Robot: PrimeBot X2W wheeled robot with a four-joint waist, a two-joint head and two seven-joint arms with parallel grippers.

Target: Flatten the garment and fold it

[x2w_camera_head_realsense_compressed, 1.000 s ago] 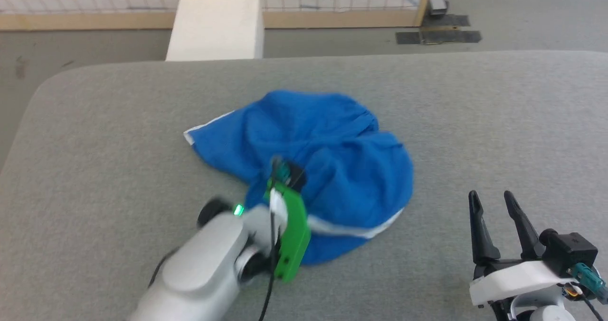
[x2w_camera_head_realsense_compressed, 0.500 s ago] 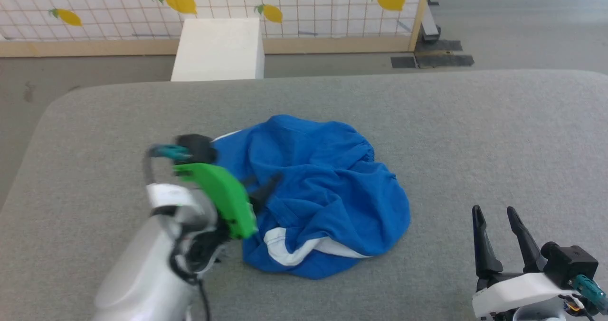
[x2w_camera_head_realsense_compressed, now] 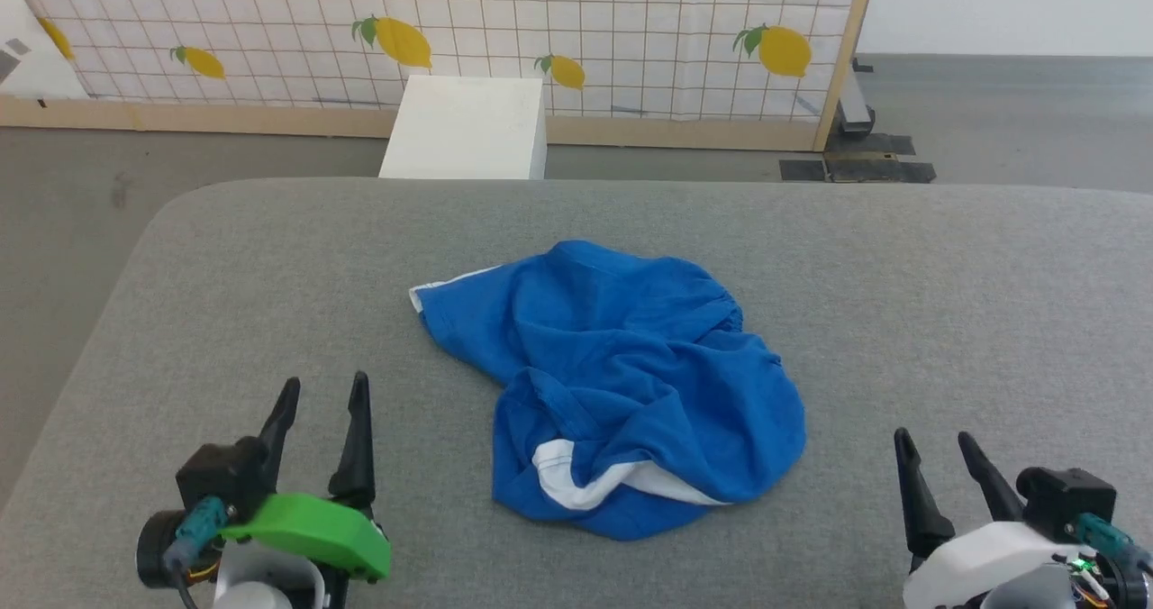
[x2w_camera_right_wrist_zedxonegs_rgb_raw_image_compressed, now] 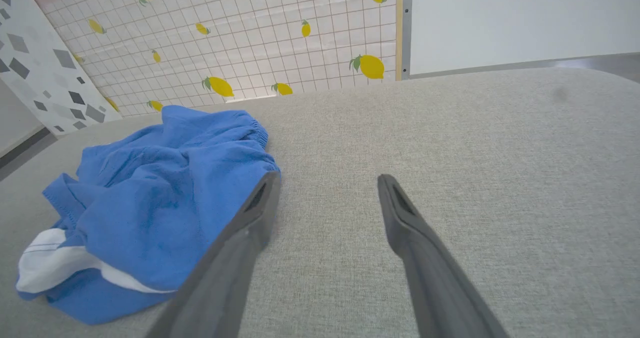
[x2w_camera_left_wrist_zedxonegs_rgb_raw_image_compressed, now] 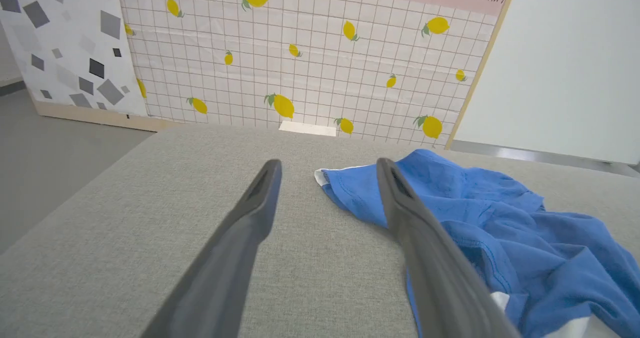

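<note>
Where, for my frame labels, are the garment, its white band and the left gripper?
garment [x2w_camera_head_realsense_compressed: 630, 357]: head view, crumpled blue middle.
white band [x2w_camera_head_realsense_compressed: 566, 486]: head view, its near curve.
left gripper [x2w_camera_head_realsense_compressed: 325, 380]: head view, midway between fingertips.

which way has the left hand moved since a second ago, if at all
Yes. The left hand has pulled back off the garment, toward the robot and to its left. It now sits open over the bare grey surface beside the cloth.

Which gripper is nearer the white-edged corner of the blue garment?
Left. The left gripper is just short of the white-edged corner of the garment; the right gripper is past its opposite side.
</note>
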